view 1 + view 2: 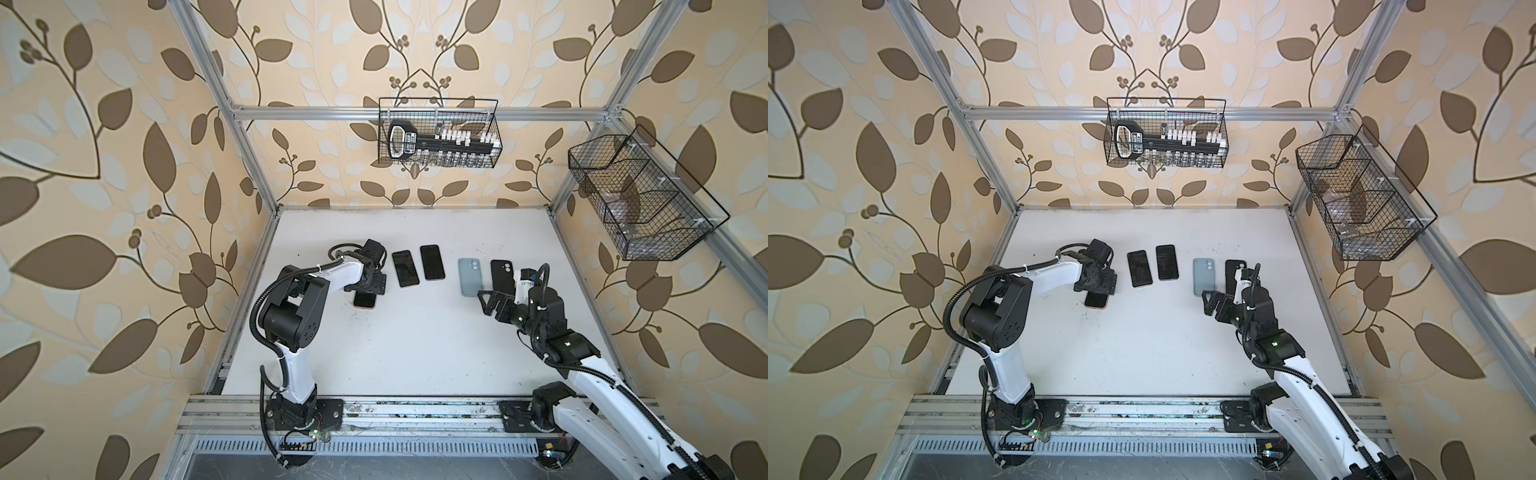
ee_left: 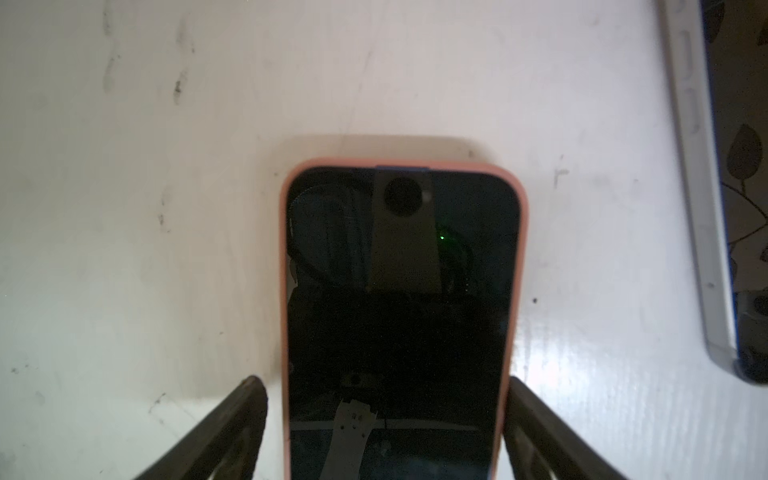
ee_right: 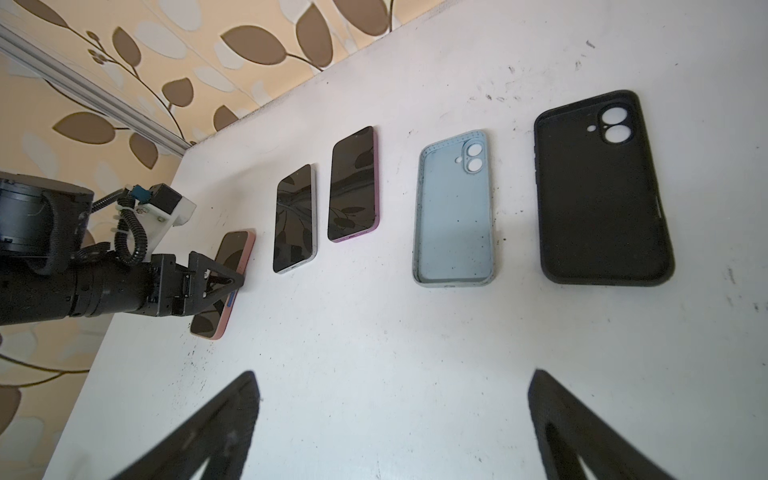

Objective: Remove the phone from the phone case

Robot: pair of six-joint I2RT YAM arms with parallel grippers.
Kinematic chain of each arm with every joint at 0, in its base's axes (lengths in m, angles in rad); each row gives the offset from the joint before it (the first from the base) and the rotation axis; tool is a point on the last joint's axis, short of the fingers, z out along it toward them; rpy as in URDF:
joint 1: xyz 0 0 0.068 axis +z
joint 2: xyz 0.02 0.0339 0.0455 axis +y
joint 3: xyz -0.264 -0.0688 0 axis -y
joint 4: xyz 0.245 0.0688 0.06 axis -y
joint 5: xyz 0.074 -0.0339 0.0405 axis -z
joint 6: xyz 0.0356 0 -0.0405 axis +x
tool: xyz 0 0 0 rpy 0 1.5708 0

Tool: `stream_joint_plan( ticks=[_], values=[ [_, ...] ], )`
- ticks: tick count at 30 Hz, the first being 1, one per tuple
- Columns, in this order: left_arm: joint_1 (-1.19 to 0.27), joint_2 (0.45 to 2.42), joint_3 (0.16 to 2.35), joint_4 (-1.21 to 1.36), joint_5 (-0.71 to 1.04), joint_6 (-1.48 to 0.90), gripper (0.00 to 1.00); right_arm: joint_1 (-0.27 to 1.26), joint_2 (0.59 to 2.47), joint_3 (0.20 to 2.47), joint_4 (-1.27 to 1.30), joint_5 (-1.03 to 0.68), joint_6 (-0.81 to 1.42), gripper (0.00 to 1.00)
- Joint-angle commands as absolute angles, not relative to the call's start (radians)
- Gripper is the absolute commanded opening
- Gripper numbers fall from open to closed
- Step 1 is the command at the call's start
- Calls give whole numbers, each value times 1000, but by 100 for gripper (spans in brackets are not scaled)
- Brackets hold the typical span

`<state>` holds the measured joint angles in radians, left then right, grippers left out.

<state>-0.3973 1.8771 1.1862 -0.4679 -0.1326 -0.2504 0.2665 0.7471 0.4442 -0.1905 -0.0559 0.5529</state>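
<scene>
Pink case [image 2: 284,291] round phone [image 2: 399,332], unopened | left hand [image 2: 384,382] astride, unclamped | right hand [image 3: 392,374] wide, empty | blue case [image 3: 455,212], black case [image 3: 598,191] empty

I see a salmon-pink case [image 2: 284,291] around a black-screened phone [image 2: 399,340]. Well apart from it lie a speckled pale-blue case [image 3: 455,216] and a black case [image 3: 598,199]. The wallpaper [image 1: 104,174] is beige with brown leaves.
</scene>
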Motion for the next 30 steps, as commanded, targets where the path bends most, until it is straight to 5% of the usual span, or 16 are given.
stream_joint_plan(
  ticks=[1, 5, 30],
  values=[
    [-387, 1893, 1213, -470, -126, -254, 80, 270, 746, 464, -206, -44, 554, 100],
    [-387, 1886, 1207, -477, -129, -264, 65, 270, 739, 479, -224, -37, 548, 100],
    [-393, 1728, 1207, -628, -87, -386, 58, 268, 733, 450, -205, -50, 560, 100]
  ],
)
